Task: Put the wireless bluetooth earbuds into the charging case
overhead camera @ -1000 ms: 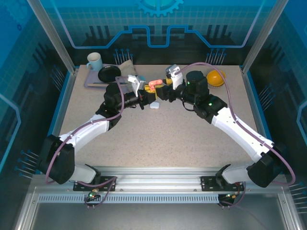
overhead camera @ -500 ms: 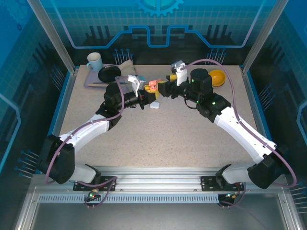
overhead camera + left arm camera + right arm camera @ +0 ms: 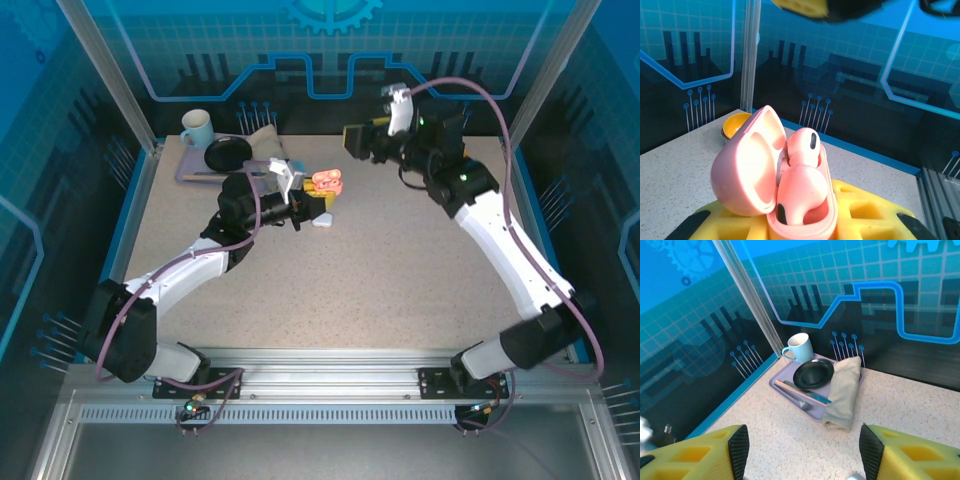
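The salmon-pink glossy plastic charging case [image 3: 747, 165], lid open, sits clamped between the left gripper's [image 3: 800, 222] yellow fingers [image 3: 865, 210], with both pink earbuds [image 3: 799, 192] seated inside. It looks light, rigid and slippery, so it is best held by its lower sides. The right gripper's [image 3: 800, 455] fingers are apart and empty.

Overhead camera over whole table [image 3: 330, 270]; wrist cameras low, each toward the opposite rear corner.

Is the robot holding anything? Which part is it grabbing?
Yes. The left tool grips the open pink case by its lower half. The right tool is open and holds nothing.
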